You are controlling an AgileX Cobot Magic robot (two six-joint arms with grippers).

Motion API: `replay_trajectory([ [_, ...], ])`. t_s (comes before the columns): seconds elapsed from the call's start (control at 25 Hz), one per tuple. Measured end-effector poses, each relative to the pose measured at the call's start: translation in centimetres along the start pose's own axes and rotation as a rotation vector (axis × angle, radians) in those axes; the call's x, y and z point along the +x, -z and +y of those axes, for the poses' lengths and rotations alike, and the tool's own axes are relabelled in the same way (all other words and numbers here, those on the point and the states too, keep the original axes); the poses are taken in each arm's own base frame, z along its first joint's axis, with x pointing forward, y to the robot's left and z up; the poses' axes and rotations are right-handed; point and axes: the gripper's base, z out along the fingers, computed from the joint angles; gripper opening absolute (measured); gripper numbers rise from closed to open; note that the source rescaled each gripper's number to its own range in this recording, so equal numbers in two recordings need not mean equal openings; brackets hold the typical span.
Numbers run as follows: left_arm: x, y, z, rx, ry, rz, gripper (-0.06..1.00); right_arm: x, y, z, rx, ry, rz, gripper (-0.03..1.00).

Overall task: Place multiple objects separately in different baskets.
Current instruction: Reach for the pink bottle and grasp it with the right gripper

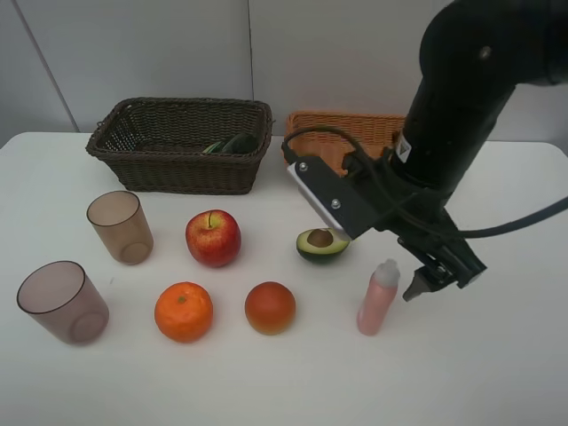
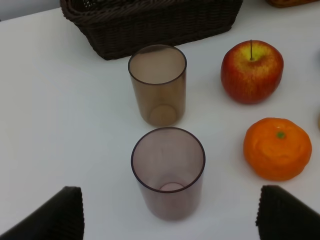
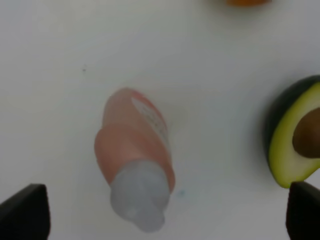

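White tabletop [image 1: 497, 373] fills most of the exterior view, matte and evenly lit, with soft shadows under each object. Behind it stands a pale grey wall [image 1: 160, 53] made of flat panels with thin seams.

The black right arm [image 1: 461, 98] reaches down from the upper right, with cables trailing off to the side. At the back of the table the dark brown wicker basket [image 1: 177, 164] holds a dark object [image 1: 238, 142] that is too small to name. The orange-tan basket [image 1: 342, 129] sits just beside it, partly hidden by the arm.

In front, on the left, two translucent brownish cups stand upright and apart: the farther cup [image 1: 120, 226] and the nearer cup [image 1: 62, 302]. The red apple [image 1: 213, 238], orange [image 1: 184, 311] and orange-red fruit [image 1: 270, 307] lie near the middle. The halved avocado [image 1: 322, 244] lies cut face up. The pink spray bottle [image 1: 379, 297] stands upright to its right.

The right gripper [image 1: 435, 280] hangs over the bottle with its jaws spread wide, holding nothing. The left gripper [image 2: 172, 216] is also spread wide, with the nearer cup ahead of its fingertips and untouched.
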Motion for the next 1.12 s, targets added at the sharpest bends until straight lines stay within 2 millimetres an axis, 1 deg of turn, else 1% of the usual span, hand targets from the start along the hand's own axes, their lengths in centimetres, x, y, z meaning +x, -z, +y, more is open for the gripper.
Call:
replay_trajectory([
  [0.12,0.0,0.0,0.0,0.0,0.0,0.0,0.94,0.0,-0.6,0.2,0.017,0.062,-0.003,1.0],
  [0.28,0.0,0.0,0.0,0.0,0.0,0.0,0.94,0.1,-1.7,0.9,0.014,0.152,0.009,1.0],
  [0.44,0.0,0.0,0.0,0.0,0.0,0.0,0.94,0.2,-2.6,1.1,0.049,0.196,0.026,1.0],
  [0.6,0.0,0.0,0.0,0.0,0.0,0.0,0.94,0.1,-3.8,0.6,0.055,0.203,0.025,1.0],
  [0.84,0.0,0.0,0.0,0.0,0.0,0.0,0.94,0.0,-5.7,0.3,0.004,0.223,0.038,1.0],
  [1.12,0.0,0.0,0.0,0.0,0.0,0.0,0.94,0.0,-6.9,0.3,-0.032,0.232,0.041,1.0],
])
